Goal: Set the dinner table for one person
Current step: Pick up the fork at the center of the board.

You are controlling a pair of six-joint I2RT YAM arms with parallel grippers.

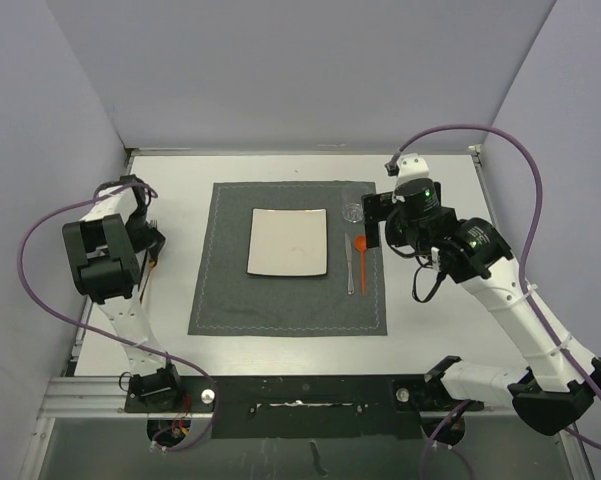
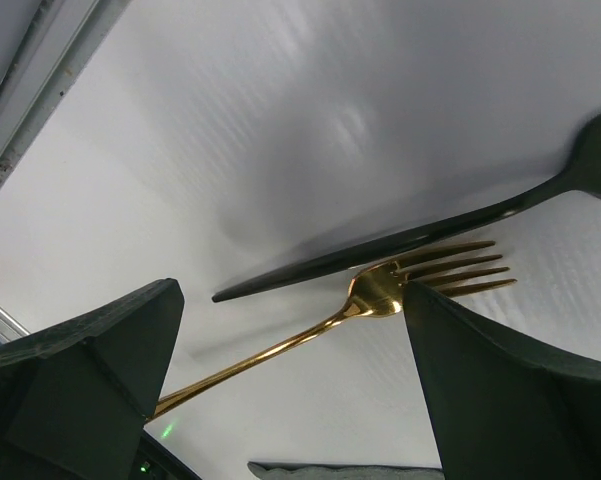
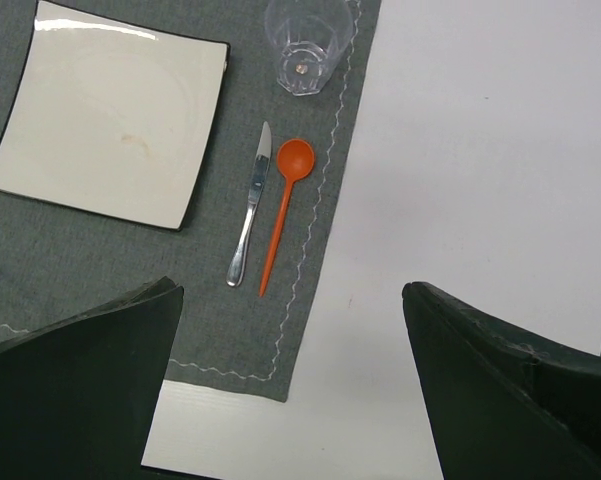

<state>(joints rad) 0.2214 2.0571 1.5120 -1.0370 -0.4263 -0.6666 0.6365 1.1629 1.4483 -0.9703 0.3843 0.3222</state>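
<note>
The white dinner table (image 1: 440, 300) carries a dark grey placemat (image 1: 230, 300). On the mat lie a square white plate (image 1: 288, 242), a clear glass (image 1: 352, 210), a silver knife (image 1: 349, 268) and an orange spoon (image 1: 361, 250). My left gripper (image 1: 154, 240) is open, low over the table left of the mat. In the left wrist view its open gripper (image 2: 290, 330) straddles a gold fork (image 2: 380, 295) lying beside a black utensil (image 2: 430, 235). My right gripper (image 1: 372, 222) is open and empty above the mat's right edge (image 3: 292, 300).
Grey walls close in the table on three sides. A black metal rail (image 1: 300, 395) runs along the near edge between the arm bases. In the right wrist view the plate (image 3: 110, 110), glass (image 3: 305, 45), knife (image 3: 250, 205) and spoon (image 3: 285, 205) show below the gripper.
</note>
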